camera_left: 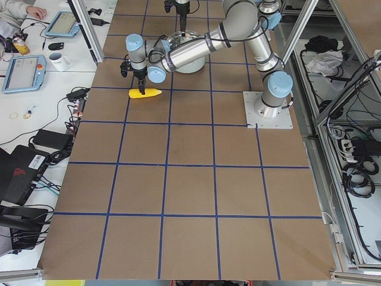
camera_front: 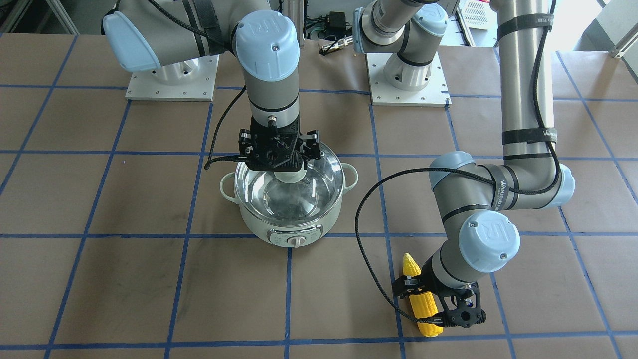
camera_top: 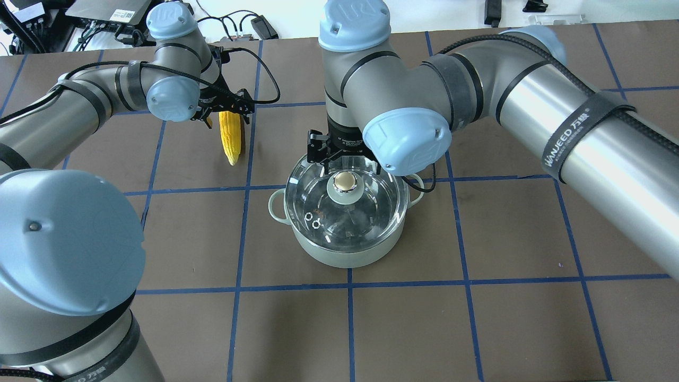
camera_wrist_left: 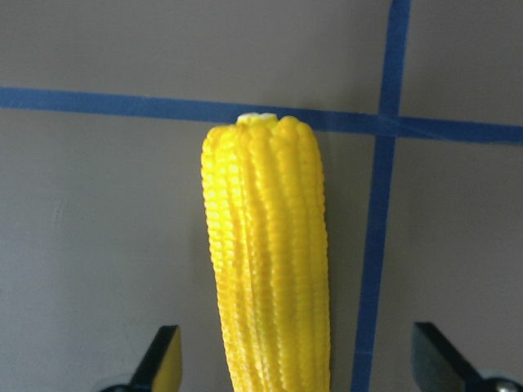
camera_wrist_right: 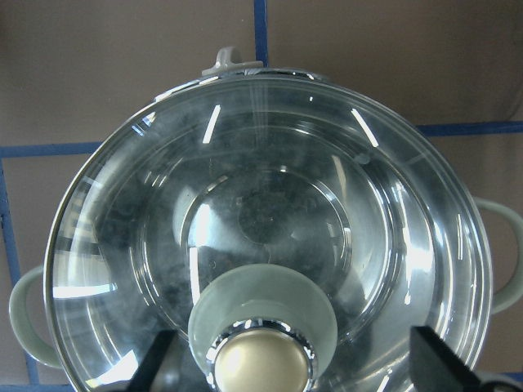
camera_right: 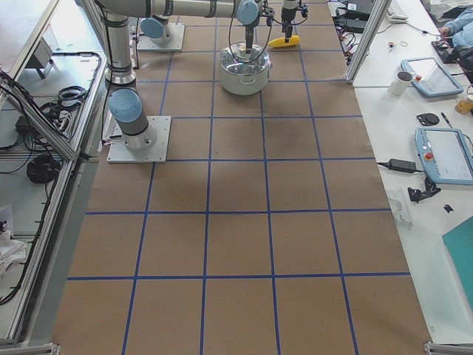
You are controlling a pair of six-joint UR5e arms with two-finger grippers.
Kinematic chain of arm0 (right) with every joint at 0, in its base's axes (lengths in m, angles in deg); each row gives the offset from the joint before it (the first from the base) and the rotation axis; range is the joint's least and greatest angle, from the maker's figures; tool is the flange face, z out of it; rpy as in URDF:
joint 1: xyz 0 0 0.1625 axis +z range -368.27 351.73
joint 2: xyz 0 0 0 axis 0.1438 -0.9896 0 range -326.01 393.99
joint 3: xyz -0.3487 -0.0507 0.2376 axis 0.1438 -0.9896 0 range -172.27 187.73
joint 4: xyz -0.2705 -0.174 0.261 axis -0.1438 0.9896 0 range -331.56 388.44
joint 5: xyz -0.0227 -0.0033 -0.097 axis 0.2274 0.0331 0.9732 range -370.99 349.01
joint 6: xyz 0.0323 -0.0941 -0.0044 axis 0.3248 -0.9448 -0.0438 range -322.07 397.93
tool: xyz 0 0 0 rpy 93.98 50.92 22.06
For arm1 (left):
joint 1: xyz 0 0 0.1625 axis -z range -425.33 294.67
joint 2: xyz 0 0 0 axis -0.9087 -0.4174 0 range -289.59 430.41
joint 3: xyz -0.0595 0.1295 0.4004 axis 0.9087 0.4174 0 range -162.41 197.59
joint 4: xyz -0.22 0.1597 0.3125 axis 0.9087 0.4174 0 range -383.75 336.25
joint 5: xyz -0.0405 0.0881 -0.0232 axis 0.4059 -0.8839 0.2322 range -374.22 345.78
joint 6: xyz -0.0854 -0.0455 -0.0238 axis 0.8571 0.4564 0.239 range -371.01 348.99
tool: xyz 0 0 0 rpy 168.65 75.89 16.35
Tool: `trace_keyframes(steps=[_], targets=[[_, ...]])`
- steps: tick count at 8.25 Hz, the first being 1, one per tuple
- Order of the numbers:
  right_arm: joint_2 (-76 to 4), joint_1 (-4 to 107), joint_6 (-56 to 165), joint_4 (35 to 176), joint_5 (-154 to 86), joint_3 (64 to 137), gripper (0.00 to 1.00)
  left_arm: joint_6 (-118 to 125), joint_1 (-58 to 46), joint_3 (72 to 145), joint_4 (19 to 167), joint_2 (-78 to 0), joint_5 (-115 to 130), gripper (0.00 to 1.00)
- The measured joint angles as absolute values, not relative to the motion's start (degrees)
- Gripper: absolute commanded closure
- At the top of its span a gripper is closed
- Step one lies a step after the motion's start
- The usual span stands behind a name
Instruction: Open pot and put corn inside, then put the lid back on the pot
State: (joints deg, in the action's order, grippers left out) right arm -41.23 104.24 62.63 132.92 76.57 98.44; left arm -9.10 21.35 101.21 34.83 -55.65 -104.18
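Note:
The mint-green pot (camera_front: 294, 230) stands mid-table with the glass lid (camera_front: 319, 192) on it. My right gripper (camera_front: 280, 158) hangs right over the lid's knob (camera_top: 345, 183). In the right wrist view the gripper (camera_wrist_right: 294, 363) is open, with a fingertip (camera_wrist_right: 155, 363) on each side of the knob (camera_wrist_right: 261, 331) and not touching it. The yellow corn (camera_top: 232, 142) lies flat on the table to the pot's left. My left gripper (camera_top: 225, 112) is low over its middle. In the left wrist view it (camera_wrist_left: 298, 359) is open and straddles the corn (camera_wrist_left: 265, 245).
The two arm base plates (camera_front: 172, 80) (camera_front: 408, 82) sit at the table's robot side. A black cable (camera_front: 366, 239) loops over the table between pot and corn. Blue tape lines grid the brown surface. Operator desks with tablets (camera_right: 443, 151) flank the far side.

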Motion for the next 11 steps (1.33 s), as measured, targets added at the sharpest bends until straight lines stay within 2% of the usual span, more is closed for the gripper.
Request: trace_keyframes(steps=[1, 2, 3, 8, 11], targets=[[-41.10, 104.60, 62.72, 133.61, 76.52, 99.48, 0.01, -9.17, 21.28, 101.11, 34.28, -56.66, -104.33, 0.00], [-40.98, 105.07, 62.77, 134.01, 76.49, 100.01, 0.06, -9.11, 21.22, 101.01, 34.00, -57.54, -104.45, 0.36], [-40.84, 105.35, 62.79, 134.18, 76.47, 100.28, 0.13, -8.51, 21.19, 100.96, 33.86, -58.18, -104.48, 0.99], [-40.54, 105.63, 62.20, 134.39, 76.46, 100.40, 0.52, -8.72, 21.07, 100.31, 34.22, -58.46, -104.59, 1.00], [-40.47, 105.64, 61.93, 134.28, 76.40, 100.19, 0.60, -8.68, 21.06, 99.23, 39.18, -54.22, -108.63, 1.00]])
